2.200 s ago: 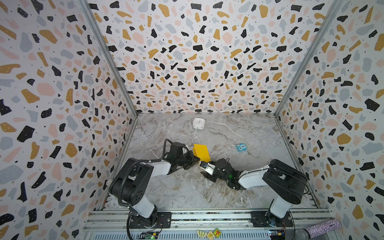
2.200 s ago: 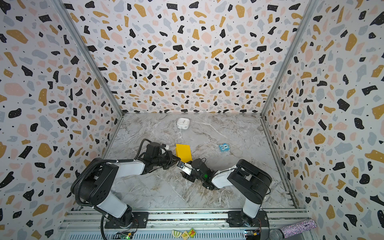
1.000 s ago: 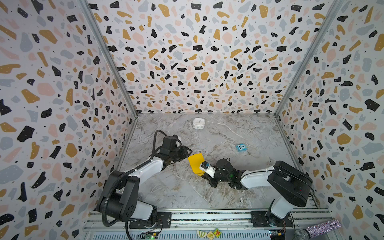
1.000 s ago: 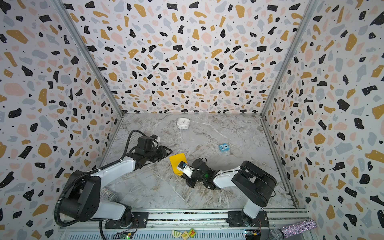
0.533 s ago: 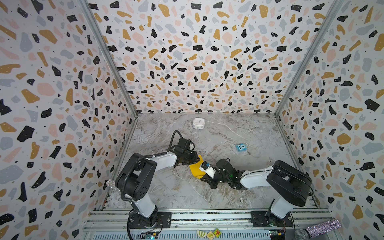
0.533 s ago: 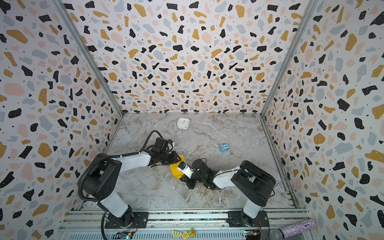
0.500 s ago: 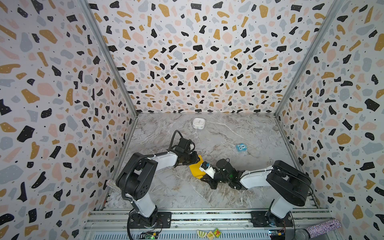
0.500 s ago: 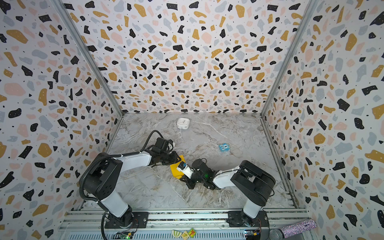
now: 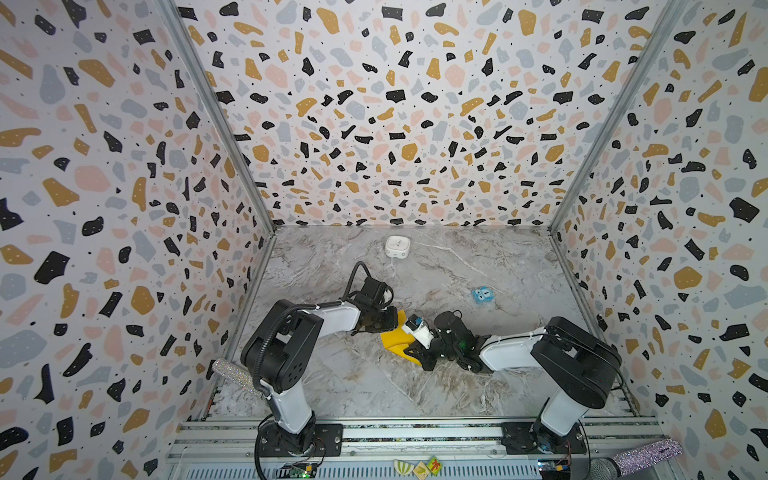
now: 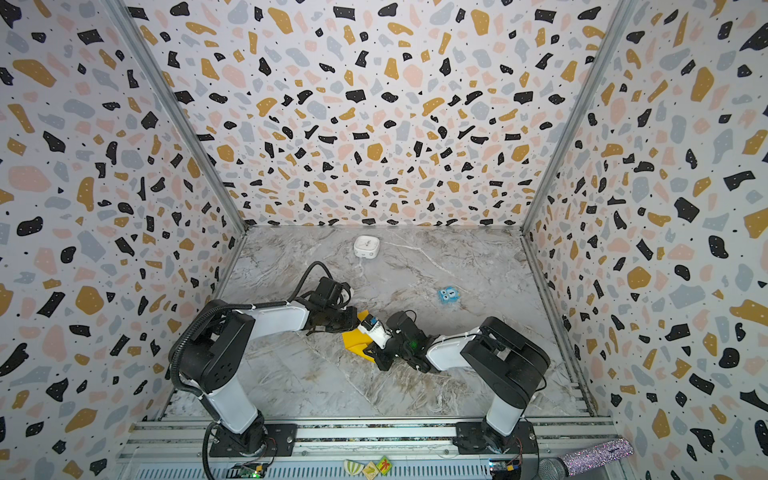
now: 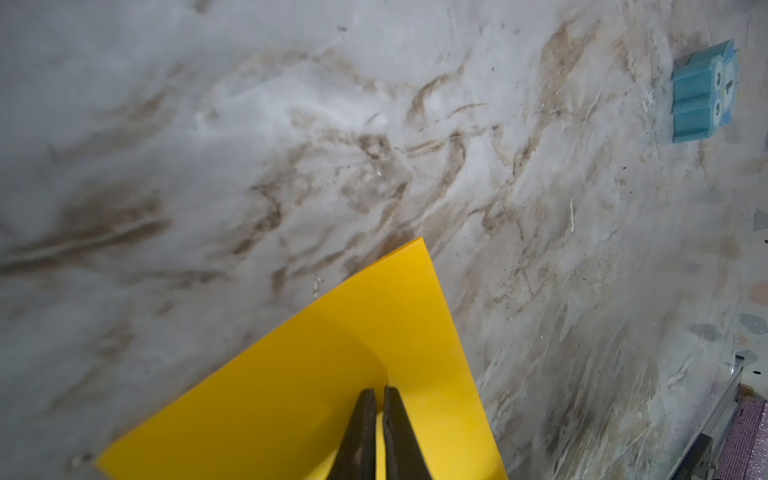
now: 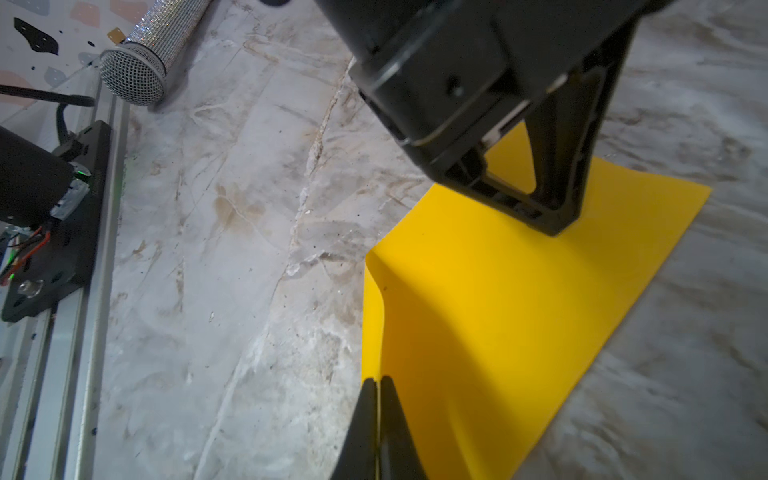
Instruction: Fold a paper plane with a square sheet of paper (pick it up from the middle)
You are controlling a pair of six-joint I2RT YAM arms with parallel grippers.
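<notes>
Where the two arms meet, lower centre of both top views, the square sheet of paper point(image 9: 394, 341) lies on the grey marble table point(image 9: 457, 266); bright yellow, unmarked, not flat; no plane shape.

- left gripper point(image 9: 392, 321) comes in from the left of the frame onto the sheet's upper part; in the left wrist view its fingers point(image 11: 368, 415) stand almost together over the yellow, a thin sliver of paper in the gap, a curved ridge in the sheet running up to the tips; reads as a press down on the paper.
- right gripper point(image 9: 407, 352) comes in from the right onto the sheet's lower right edge; in the right wrist view its fingers point(image 12: 363, 415) are pressed together with the paper's edge between them; the sheet curls up off the table there.
- blue cube with eyes point(image 9: 482, 296) sits right of centre, well apart from the sheet.
- white rounded box point(image 9: 397, 247) sits near the back wall, above centre.
</notes>
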